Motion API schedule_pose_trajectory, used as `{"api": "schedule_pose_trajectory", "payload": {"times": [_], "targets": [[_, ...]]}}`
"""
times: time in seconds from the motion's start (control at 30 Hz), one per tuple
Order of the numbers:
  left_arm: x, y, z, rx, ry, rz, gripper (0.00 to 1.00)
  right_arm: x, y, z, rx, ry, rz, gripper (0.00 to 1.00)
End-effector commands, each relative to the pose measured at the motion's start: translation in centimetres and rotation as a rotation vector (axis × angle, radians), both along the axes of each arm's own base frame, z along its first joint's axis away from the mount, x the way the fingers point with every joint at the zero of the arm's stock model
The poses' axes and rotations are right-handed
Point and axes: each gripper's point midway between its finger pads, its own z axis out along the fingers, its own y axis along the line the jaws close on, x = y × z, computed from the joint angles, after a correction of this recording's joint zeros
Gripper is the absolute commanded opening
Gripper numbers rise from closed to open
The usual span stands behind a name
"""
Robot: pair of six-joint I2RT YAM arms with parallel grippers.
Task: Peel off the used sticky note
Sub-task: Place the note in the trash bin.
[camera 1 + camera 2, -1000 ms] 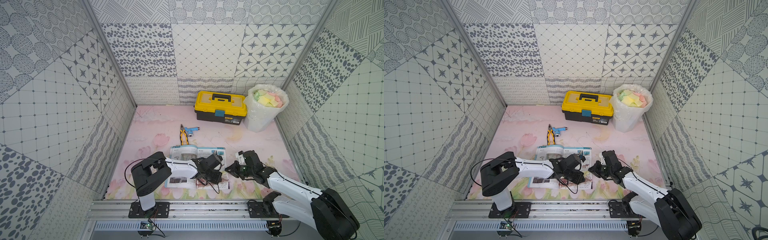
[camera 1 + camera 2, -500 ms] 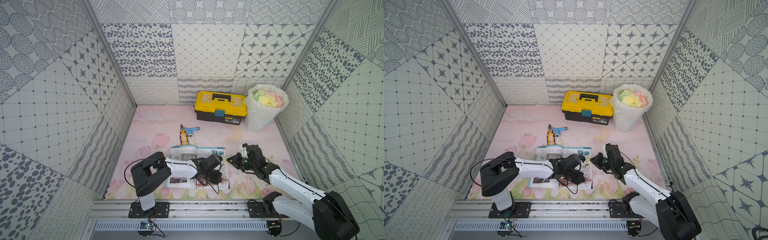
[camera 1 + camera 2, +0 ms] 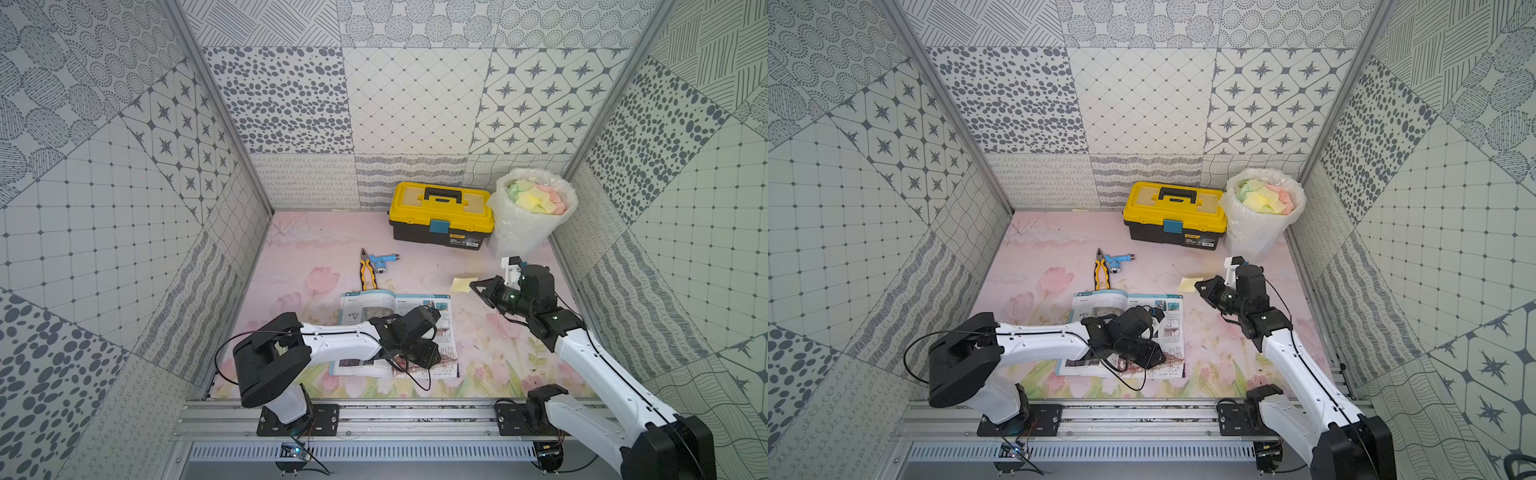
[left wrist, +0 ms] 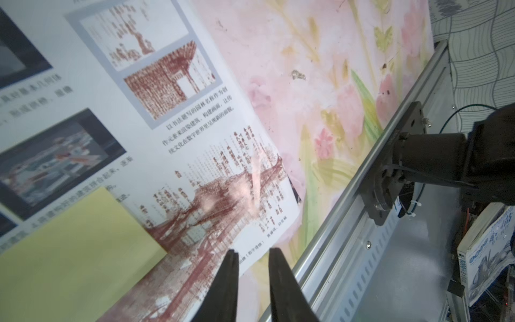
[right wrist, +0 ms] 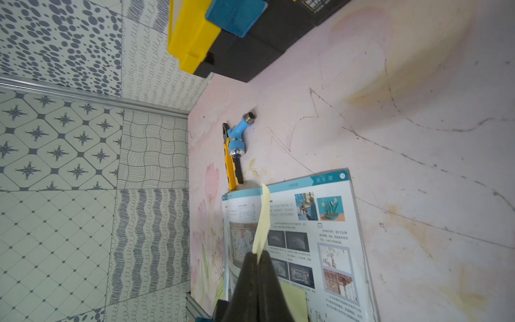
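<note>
A pale yellow sticky note (image 3: 462, 284) (image 3: 1189, 284) hangs in the air, clear of the open book (image 3: 365, 305) (image 3: 1100, 305). My right gripper (image 3: 474, 286) (image 3: 1198, 286) is shut on one edge of it, to the right of the book and behind it. In the right wrist view the note (image 5: 263, 220) sticks out edge-on from the closed tips of that gripper (image 5: 257, 255). A second yellow note (image 4: 69, 251) (image 5: 295, 302) stays stuck on the book's right page (image 4: 167, 83). My left gripper (image 3: 432, 359) (image 3: 1156, 359) (image 4: 252, 251) rests low over the page's near corner, jaws slightly apart, holding nothing.
A yellow toolbox (image 3: 440, 216) stands at the back. Beside it is a bag-lined bin (image 3: 519, 237) full of coloured notes. Yellow pliers (image 3: 368, 274) and a blue nozzle (image 3: 382, 262) lie just behind the book. A metal rail (image 3: 374, 415) runs along the front edge.
My right gripper has carried the sticky note away from the book, toward the back right and higher. My left gripper's jaws have parted a little; that arm has stayed over the page.
</note>
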Motion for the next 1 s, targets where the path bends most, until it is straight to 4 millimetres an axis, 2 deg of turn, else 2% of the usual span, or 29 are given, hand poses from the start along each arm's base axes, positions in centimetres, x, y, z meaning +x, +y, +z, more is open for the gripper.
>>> {"api": "schedule_pose_trajectory", "payload": {"times": [0.0,0.1,0.27,0.4,0.57,0.73,0.8,0.97], "targets": [[1.0,1.7,1.7,0.023,-0.089,0.026,0.26,0.6,-0.5,4.1,-0.029,-0.109,0.025,0.00],[1.7,2.6,3.0,0.000,-0.113,0.063,0.28,1.8,-1.6,7.5,-0.052,-0.190,-0.003,0.00],[2.9,4.2,4.2,-0.044,-0.131,0.139,0.31,4.6,-4.9,13.3,-0.066,-0.307,-0.101,0.00],[3.5,5.4,4.7,-0.063,-0.141,0.187,0.33,7.2,-8.4,16.9,-0.084,-0.365,-0.197,0.00],[4.0,6.5,5.0,-0.064,-0.158,0.224,0.37,11.0,-13.3,19.9,-0.082,-0.395,-0.305,0.00],[4.3,7.2,5.2,-0.063,-0.171,0.246,0.41,14.8,-17.5,19.5,-0.069,-0.358,-0.384,0.00],[4.3,7.4,5.4,-0.064,-0.177,0.255,0.43,16.4,-18.9,18.5,-0.076,-0.333,-0.409,0.00],[4.4,8.0,5.5,-0.054,-0.189,0.269,0.47,19.4,-20.7,16.4,-0.091,-0.268,-0.419,0.00]]}}
